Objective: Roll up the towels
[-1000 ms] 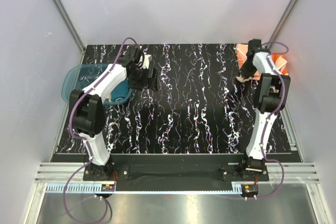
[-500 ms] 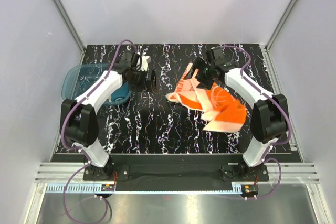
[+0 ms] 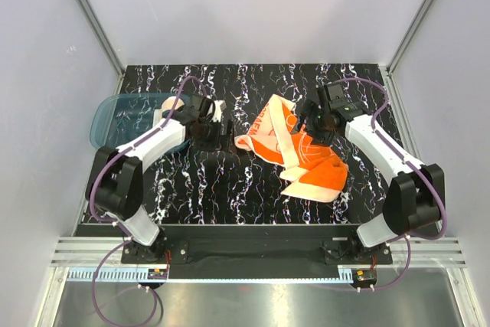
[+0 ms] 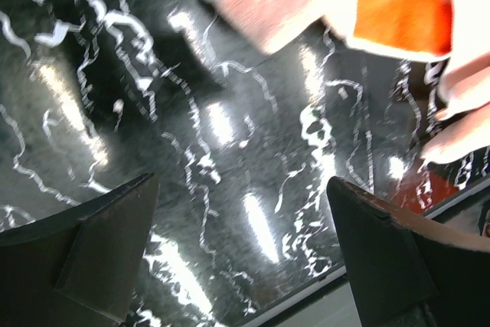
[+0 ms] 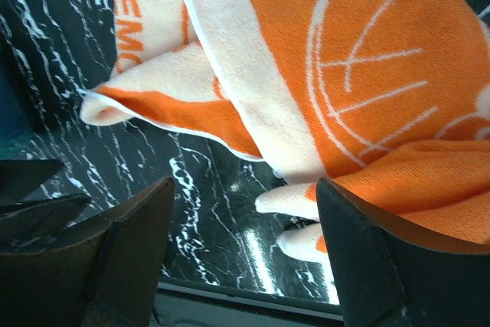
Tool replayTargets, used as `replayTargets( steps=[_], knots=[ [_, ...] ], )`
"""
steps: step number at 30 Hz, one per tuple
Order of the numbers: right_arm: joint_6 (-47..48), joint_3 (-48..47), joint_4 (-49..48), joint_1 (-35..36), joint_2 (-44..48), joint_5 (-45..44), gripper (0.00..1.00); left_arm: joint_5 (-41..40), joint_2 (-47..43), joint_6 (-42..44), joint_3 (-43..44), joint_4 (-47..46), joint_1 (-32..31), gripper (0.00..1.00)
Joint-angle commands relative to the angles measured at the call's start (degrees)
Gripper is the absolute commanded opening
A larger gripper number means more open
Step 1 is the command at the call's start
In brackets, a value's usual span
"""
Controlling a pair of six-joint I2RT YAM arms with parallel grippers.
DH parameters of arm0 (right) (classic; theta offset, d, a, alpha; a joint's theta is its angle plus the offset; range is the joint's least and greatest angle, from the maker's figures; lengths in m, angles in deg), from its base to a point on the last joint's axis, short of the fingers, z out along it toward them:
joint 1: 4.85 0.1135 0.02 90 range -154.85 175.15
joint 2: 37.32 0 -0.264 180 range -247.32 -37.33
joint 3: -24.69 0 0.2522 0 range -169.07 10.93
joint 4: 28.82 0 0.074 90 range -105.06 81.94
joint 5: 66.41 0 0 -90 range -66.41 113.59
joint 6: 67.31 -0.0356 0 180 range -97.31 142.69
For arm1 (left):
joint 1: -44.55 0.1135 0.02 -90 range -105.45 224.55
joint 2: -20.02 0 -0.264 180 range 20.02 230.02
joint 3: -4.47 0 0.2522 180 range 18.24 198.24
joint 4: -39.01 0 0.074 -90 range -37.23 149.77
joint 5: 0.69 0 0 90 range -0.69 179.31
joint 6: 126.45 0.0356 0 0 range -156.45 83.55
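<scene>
The table now carries the orange towel at its middle. A second ago that towel was bunched at the far right corner, and half a second ago it trailed from the right gripper in mid-drag; now it lies crumpled directly beneath that gripper and spreads to its near side, with one cream corner reaching toward the left gripper. The tray sits back along the left arm, well behind its gripper; the teal towel I cannot make out.

The right gripper's fingers stand wide apart above the cloth with nothing between them, so the towel looks let go. The left gripper's fingers are likewise apart and empty, over bare table, with the cream corner just ahead of them; this gripper has edged in toward the middle.

The fetching seems done; the towel is folded over itself, so it likely needs spreading flat before any rolling, and both grippers are placed to take an edge.
</scene>
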Motion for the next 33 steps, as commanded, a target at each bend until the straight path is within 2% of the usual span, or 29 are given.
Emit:
replayTargets(
  steps=[1, 6, 7, 9, 10, 15, 20, 28, 33],
  knots=[
    [3.6, 1.8, 3.7, 1.3, 1.8, -3.1, 0.80, -2.0, 0.4, -2.7, 4.2, -6.0, -1.0, 0.99],
    [2.1, 5.6, 4.2, 2.9, 6.9, -4.1, 0.73, -1.0, 5.6, -2.0, 15.8, -6.7, -2.0, 0.99],
    [1.6, 7.5, 4.0, 3.1, 8.0, -4.1, 0.73, -0.8, 10.0, -2.4, 22.6, -4.9, -2.0, 0.99],
    [0.3, 9.9, 3.3, 3.3, 10.4, -4.4, 0.73, -0.4, 18.0, -3.4, 29.4, -1.6, -2.1, 0.99],
    [-0.1, 10.7, 3.2, 3.4, 11.1, -4.5, 0.73, -0.4, 20.4, -4.9, 36.0, -1.1, -2.1, 0.99],
    [-0.9, 12.9, 0.4, 3.6, 10.2, -4.9, 0.68, 5.2, 33.3, -10.6, 47.6, -3.9, -2.0, 0.99],
    [-0.6, 12.1, 1.2, 8.0, 4.6, -2.6, 0.72, 8.9, 36.1, -14.4, 48.7, -7.0, -2.2, 0.99],
    [-6.5, 10.1, 7.3, 23.9, 0.5, -11.6, 0.74, 6.9, 30.5, -10.5, 40.5, -7.5, -1.5, 0.99],
    [-7.5, 10.0, 8.8, 25.7, -3.7, -17.3, 0.75, 7.3, 27.3, -10.3, 36.2, -9.0, -0.8, 0.99]
  ],
)
